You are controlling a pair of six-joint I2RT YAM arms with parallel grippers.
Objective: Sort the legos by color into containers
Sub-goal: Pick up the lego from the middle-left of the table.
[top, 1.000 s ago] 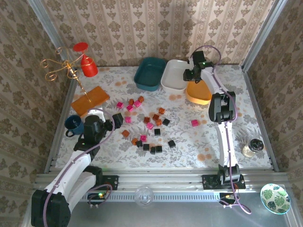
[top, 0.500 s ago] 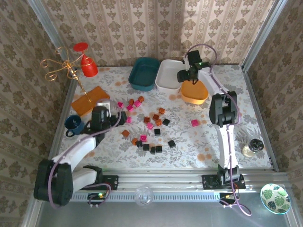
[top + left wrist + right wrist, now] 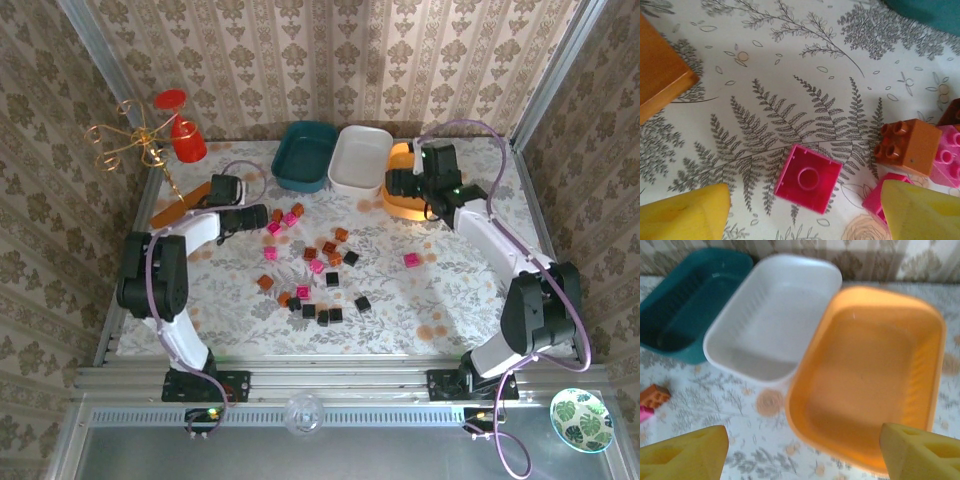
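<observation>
overhead, fern-print tablecloth (image 3: 420,300), damask-papered walls (image 3: 300,60), legos (image 3: 317,266) scattered centre.

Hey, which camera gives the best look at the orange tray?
The right wrist view: the orange tray lies nearly whole, its inside bare. In the top external view the right gripper covers part of it.

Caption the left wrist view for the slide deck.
Open left gripper framing an upside-down pink lego on the fern-print tablecloth, with an orange-brown lego just to its right.
</observation>
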